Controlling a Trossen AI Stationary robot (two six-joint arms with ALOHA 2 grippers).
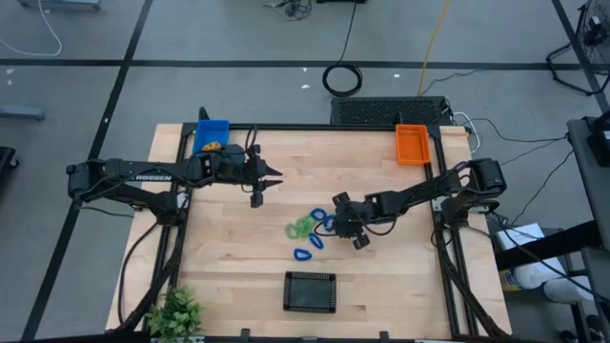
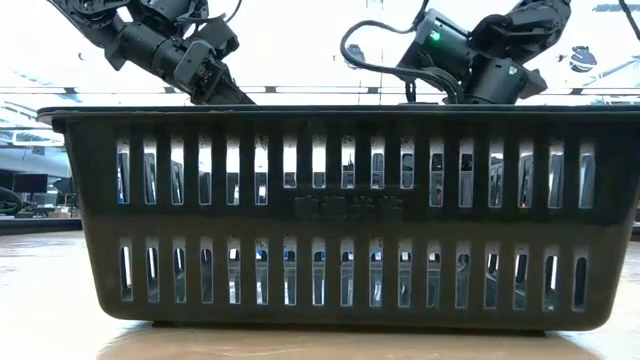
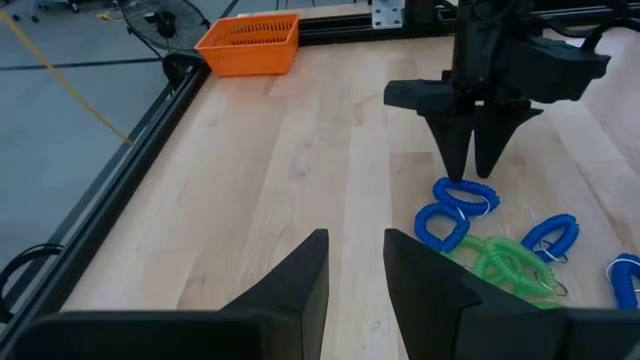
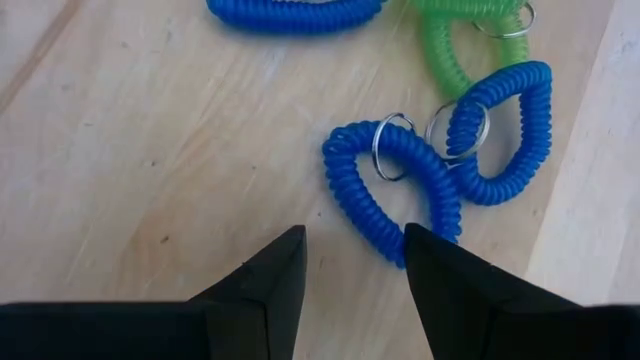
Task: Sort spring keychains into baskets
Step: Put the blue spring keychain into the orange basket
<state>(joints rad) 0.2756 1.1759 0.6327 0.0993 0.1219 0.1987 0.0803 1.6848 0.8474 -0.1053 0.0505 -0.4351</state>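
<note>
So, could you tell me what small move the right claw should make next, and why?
Probably lower the right claw straight down onto the blue keychain below it. Its fingers stand open and empty above the coil, one side of which already sits in line with the gap. The left claw waits open nearer the blue basket.

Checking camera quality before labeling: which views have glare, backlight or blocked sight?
Low view: the black basket fills the picture, dark against bright backlit windows. High view: even light, no glare. Right wrist view: blue coils sharp, the right pincer dark.
</note>
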